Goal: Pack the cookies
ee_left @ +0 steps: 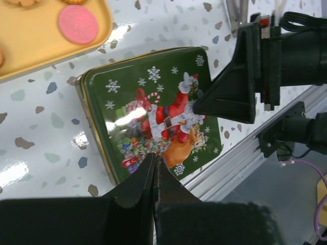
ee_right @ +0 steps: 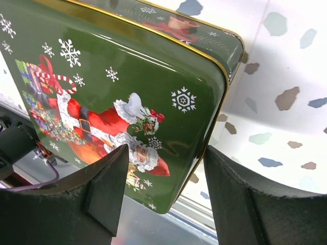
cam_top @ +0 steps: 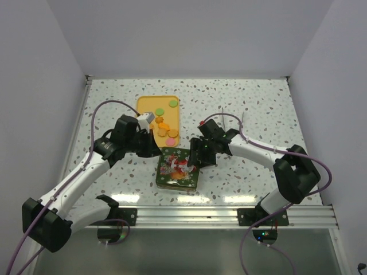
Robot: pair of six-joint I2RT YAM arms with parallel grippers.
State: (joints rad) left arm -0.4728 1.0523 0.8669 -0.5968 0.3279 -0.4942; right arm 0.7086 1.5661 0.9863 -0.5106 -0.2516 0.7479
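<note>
Cookies [ee_left: 23,2] cropped at top edge

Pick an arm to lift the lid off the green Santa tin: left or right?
Probably right. The right pincer stands open astride the edge of the green rectangular metal tin with the Santa lid, one finger over the lid, one outside. The left pincer is shut, gripping nothing.

Cookies [cam_top: 163,126] on tray [cam_top: 145,104]; tin [cam_top: 175,173] just before it.

Green tin [ee_left: 148,102] with Santa and white snowflakes, gold rim, orange tray [cam_top: 146,104], pink, green, orange cookies [cam_top: 163,126], speckled white table [cam_top: 258,109]
</note>
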